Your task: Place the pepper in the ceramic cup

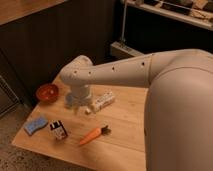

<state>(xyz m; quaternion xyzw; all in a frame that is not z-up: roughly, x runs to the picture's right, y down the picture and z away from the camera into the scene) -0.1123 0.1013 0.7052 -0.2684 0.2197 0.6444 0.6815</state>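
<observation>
we see the arm (115, 75) reaching left over the wooden table (127, 125). the gripper (76, 106) hangs low with its fingers spread, between the red bowl (47, 92) and the white box (103, 101). the pepper (91, 135) lies flat nearer the front, apart from the gripper, its green stem end to the right. we find a blue sponge (36, 125) and a small dark-and-white carton (58, 131) at the left.

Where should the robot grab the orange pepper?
Around its thicker half near the green stem, coming straight down from above: the pepper lies flat on the table and thins toward its tip. The gripper hangs farther back, beside the red bowl.
</observation>
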